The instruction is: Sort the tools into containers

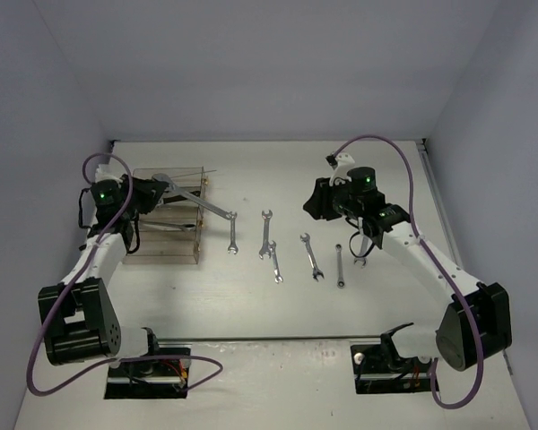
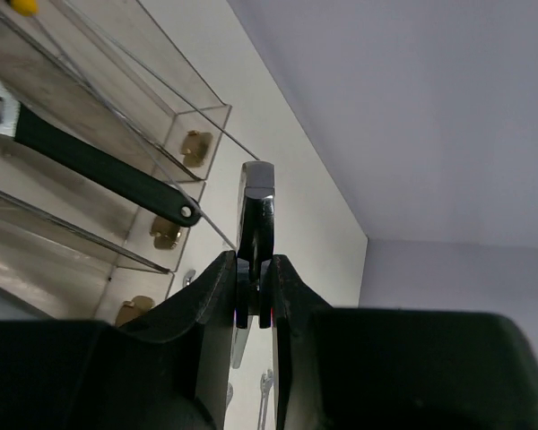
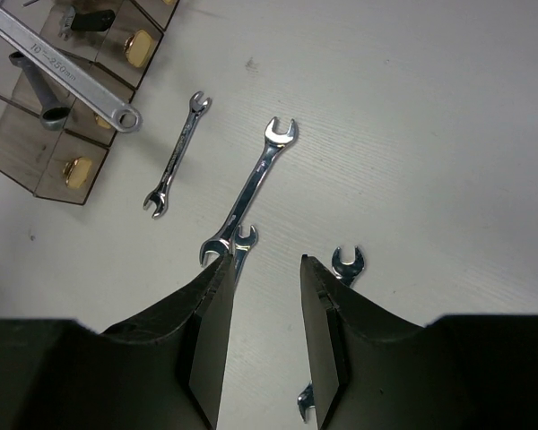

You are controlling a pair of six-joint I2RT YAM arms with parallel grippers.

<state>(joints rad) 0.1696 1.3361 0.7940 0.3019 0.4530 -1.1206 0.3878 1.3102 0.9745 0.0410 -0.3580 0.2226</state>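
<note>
the pale table [image 1: 251, 305] carried everything, with the containers [image 1: 161, 253], a row of clear bins, set on its left side in front of the left arm. the left gripper [image 2: 254, 278] hung over those bins, its fingers clamped tight on a long silver wrench [image 1: 206, 204]. in the left wrist view this wrench showed edge-on, sticking out past the fingertips. from above, one end of it lay over the bins and the other reached out past their right side, close to the leftmost loose wrench; whether it touched anything there could not be told.

the right gripper [image 3: 266, 273] hovered above the middle of the table, its fingers apart and nothing between them.

a black-handled wrench [image 2: 99, 166] lay inside one of the bins, along its length. six small wrenches [image 1: 266, 233] lay flat on the table in a loose row between the bins and the right arm, two of them meeting end to end just ahead of the right fingertips. a yellow handle tip [image 2: 22, 5] showed in a farther bin.
</note>
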